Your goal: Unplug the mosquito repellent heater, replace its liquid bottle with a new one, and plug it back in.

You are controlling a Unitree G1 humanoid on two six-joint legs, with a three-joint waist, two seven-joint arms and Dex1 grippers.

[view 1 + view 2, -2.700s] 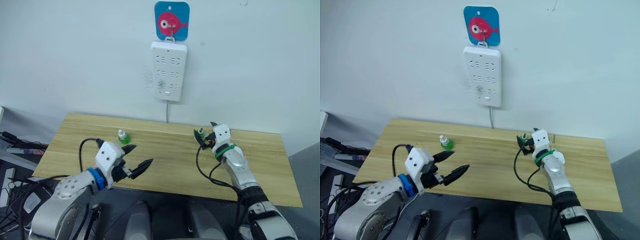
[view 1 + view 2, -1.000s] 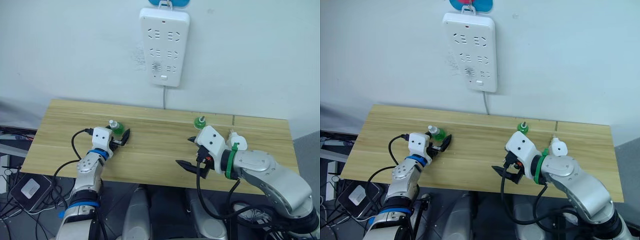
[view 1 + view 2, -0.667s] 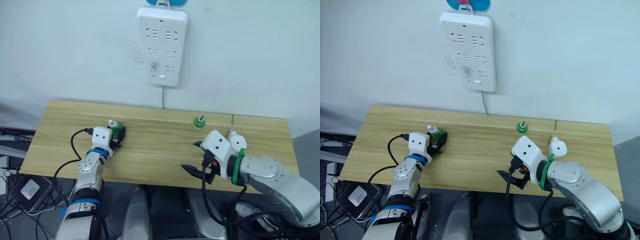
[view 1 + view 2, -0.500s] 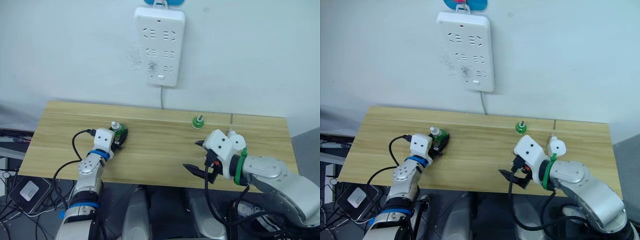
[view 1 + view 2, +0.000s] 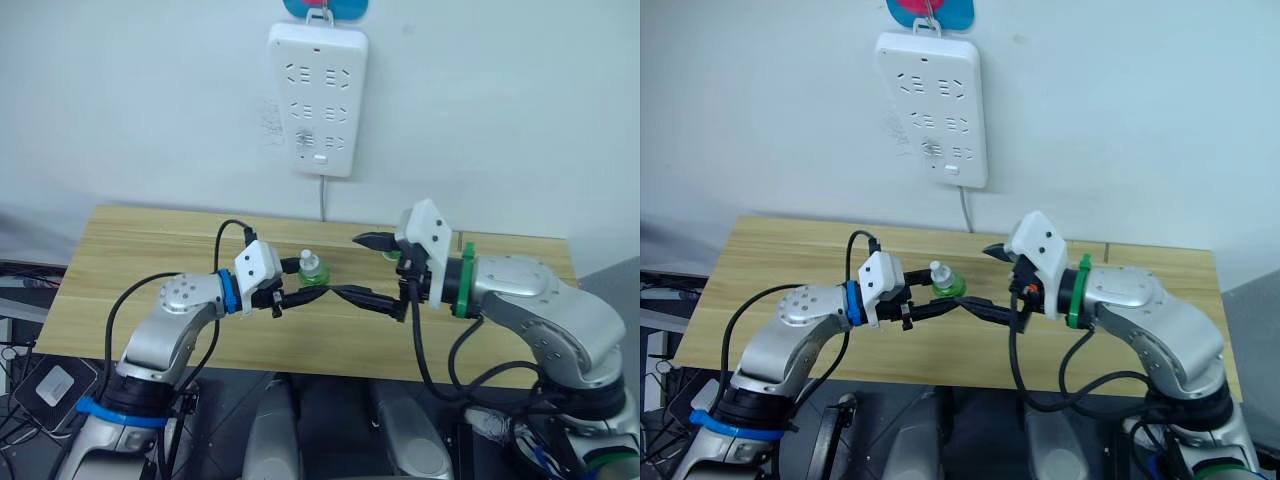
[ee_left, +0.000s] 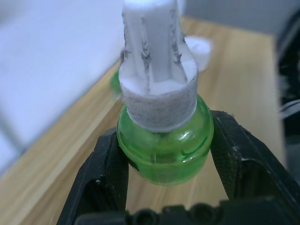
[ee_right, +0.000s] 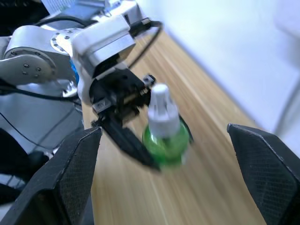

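My left gripper (image 5: 306,289) is shut on the new one (image 5: 313,272), a small green bottle with a white cap, and holds it upright above the middle of the table. The left wrist view shows both fingers pressing the bottle's green body (image 6: 164,145). My right gripper (image 5: 351,266) hangs just right of the bottle, open wide, without touching it. Its wrist view shows the bottle (image 7: 165,138) between its spread fingers. The mosquito repellent heater (image 6: 197,47) is a blurred white shape lying on the wood beyond the bottle. My right arm hides it in the head views.
A tall white power strip (image 5: 318,100) hangs on the wall above the wooden table (image 5: 140,240), its cord running down behind the table. A blurred green object (image 6: 115,82) stands on the wood near the wall. Cables trail from both wrists.
My left gripper has lifted the green bottle off the table's left side and carried it toward the middle. My right gripper has risen from the front edge and swung toward the bottle, open.
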